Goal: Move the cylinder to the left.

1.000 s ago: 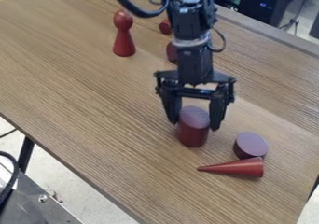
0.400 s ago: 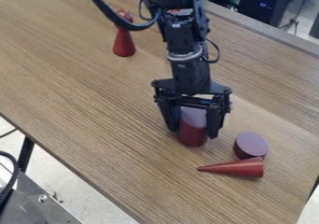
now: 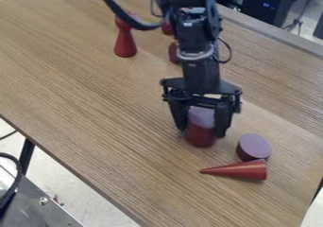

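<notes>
The gripper (image 3: pixel 202 131) hangs over the table right of the view's centre, with one finger on each side of the red cylinder (image 3: pixel 200 137). Its fingers are shut on the cylinder, covering parts of its sides. The cylinder stands upright, its paler purple top between the fingers and its lower red part visible below them. Whether its base touches the table cannot be told.
A short round block (image 3: pixel 253 147) and a red cone (image 3: pixel 243 170) lying on its side are close by at the lower right. A red pawn-shaped piece (image 3: pixel 125 44) stands upper left. Another red piece (image 3: pixel 174 52) is partly behind the arm. The wooden table's (image 3: pixel 95 108) near edge runs diagonally at lower left.
The gripper first came down around the cylinder, then shifted slightly right. The cylinder has shifted a little to the right with it. The other pieces have stayed put.
</notes>
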Robot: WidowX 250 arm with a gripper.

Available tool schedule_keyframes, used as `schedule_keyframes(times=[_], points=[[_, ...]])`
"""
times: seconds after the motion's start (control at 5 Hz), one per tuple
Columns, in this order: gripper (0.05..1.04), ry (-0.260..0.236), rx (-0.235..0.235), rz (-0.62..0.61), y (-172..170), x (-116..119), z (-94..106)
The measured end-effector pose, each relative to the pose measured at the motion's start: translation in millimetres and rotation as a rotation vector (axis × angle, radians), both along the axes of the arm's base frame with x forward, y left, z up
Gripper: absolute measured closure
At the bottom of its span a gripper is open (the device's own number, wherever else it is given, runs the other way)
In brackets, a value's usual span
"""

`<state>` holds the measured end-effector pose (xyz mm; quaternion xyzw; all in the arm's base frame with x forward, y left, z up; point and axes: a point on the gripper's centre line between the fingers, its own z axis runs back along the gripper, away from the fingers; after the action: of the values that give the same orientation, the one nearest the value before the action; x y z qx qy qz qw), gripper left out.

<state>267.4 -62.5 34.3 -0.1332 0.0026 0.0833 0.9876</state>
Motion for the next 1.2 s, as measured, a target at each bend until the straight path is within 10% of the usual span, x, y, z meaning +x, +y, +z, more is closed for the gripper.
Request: schedule_keyframes(times=[0.6, 1.2], points=[[0.268, -0.086, 0.164, 0.122, 55.8, 46.4, 43.0], [0.268, -0.021, 0.105, 0.396, 149.4, 63.2, 31.6]])
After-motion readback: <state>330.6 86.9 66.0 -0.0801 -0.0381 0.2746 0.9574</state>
